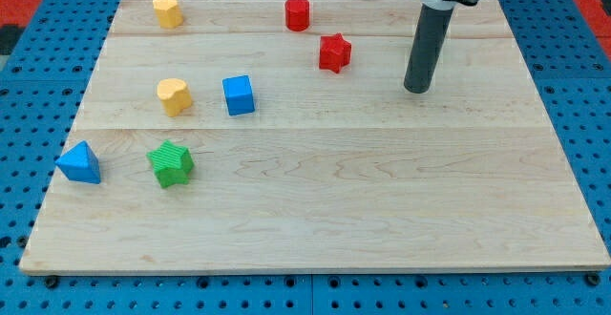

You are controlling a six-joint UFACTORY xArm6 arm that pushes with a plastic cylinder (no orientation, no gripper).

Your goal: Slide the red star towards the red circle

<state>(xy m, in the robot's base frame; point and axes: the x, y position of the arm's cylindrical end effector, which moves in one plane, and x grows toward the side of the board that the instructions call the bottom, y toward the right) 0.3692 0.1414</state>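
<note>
wooden board (382, 210) | red star (334, 52) no long axis, lower-right of red circle (298, 13) | my tip (416, 89) right of star | no pincer visible

No text, label, number or sign can be read on anything here.

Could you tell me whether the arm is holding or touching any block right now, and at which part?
Nothing is held. My tip rests on bare board, apart from the red star to its left.
</note>
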